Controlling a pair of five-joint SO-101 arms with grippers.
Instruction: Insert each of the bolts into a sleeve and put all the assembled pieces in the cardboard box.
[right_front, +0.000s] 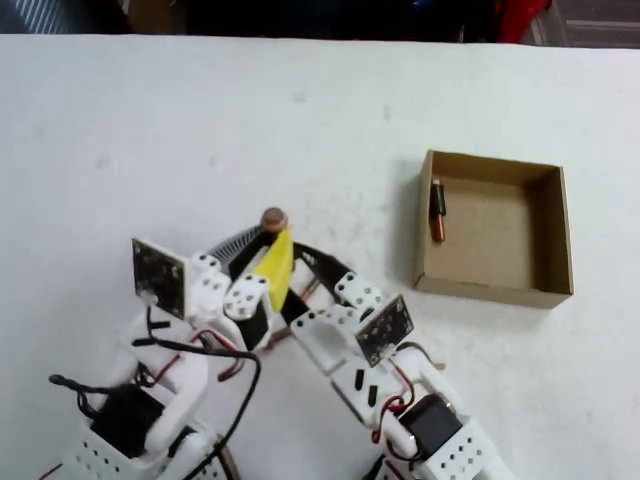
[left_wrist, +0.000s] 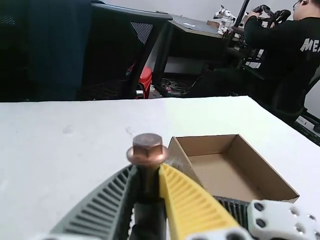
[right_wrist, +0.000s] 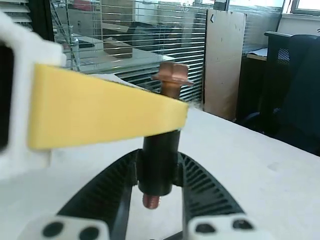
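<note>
A copper bolt (left_wrist: 147, 150) stands upright through a black sleeve (right_wrist: 159, 145), above the middle of the tabletop (right_front: 150, 120). The left gripper (left_wrist: 147, 171) clamps the bolt's shank just under the head, and the right gripper (right_wrist: 157, 167) is clenched around the sleeve below. There are two bolts and two sleeves. The second bolt (right_front: 437, 230) lies in the second sleeve (right_front: 437, 198) inside the single cardboard box (right_front: 490, 288), against the wall nearest the grippers, toward the tabletop's right edge. The tabletop is white. An office chair (left_wrist: 125, 45) and window blinds (right_wrist: 150, 40) stand beyond.

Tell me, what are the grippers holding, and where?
Left gripper pinches the bolt just below its head; right gripper clamps the black sleeve by its sides.
</note>
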